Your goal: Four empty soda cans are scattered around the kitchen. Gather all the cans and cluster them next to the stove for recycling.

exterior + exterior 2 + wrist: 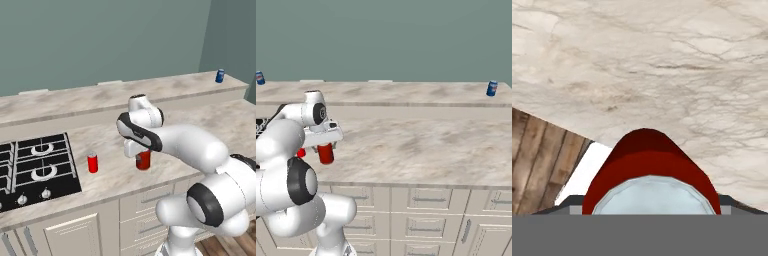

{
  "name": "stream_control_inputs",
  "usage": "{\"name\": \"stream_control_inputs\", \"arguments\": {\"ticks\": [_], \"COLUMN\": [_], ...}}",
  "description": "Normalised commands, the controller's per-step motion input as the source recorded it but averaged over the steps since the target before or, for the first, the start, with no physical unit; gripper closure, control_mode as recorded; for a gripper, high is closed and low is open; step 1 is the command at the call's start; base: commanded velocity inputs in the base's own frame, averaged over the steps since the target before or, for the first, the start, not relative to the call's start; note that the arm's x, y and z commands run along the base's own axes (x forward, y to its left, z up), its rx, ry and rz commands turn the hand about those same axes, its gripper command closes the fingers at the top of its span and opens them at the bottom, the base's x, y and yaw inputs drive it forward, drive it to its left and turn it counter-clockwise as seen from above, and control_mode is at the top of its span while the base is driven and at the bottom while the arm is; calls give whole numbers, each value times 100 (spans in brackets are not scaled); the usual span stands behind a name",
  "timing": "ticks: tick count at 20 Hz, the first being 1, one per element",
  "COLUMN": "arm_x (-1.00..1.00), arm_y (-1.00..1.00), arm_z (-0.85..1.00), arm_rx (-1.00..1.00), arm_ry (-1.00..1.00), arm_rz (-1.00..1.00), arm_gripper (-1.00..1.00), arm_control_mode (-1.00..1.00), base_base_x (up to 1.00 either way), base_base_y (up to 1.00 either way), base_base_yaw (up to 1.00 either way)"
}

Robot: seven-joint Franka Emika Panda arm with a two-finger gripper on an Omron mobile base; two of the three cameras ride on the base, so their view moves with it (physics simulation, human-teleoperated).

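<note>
I count four small cylindrical soda cans. Two are red: one stands upright on the counter just right of the stove (37, 167), the short red can (92, 163), apart from it on bare stone; the other red can with a silvery top (143, 160) is held in the white arm's two-finger gripper (141, 152), lifted above the counter. From the hand view that silvery top (654, 196) fills the space between the fingers, so the hand looks clamped around it, though the fingertips themselves are hidden. Two are blue with a white band: one blue can (219, 75) at the far right end of the raised back ledge, and another blue can (260, 78) at the far left of that ledge.

The mottled beige stone counter (200, 120) runs wide, with the ledge stepping up against a plain grey-green wall (100, 40). Pale cabinet drawers (431, 200) line the front, above a wooden floor (220, 246). The flat black gas cooktop shows two burners and silver knobs. The robot's bulky white forearm (192, 145) blocks part of the counter.
</note>
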Motion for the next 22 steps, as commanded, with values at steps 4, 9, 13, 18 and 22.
{"name": "stream_control_inputs", "arguments": {"ticks": [4, 9, 13, 18, 22], "arm_x": [25, 22, 19, 18, 23], "arm_y": [25, 19, 21, 21, 19], "arm_z": [-11, -8, -8, -11, -6], "arm_rx": [5, 11, 12, 11, 12], "arm_ry": [-19, -17, -19, -9, 2], "arm_rz": [18, 13, 11, 7, 3], "arm_gripper": [100, 100, 100, 100, 100], "arm_control_mode": [-100, -100, -100, -100, -100], "base_base_x": [0, 0, 0, 0, 0], "base_base_y": [0, 0, 0, 0, 0], "base_base_yaw": [0, 0, 0, 0, 0]}}
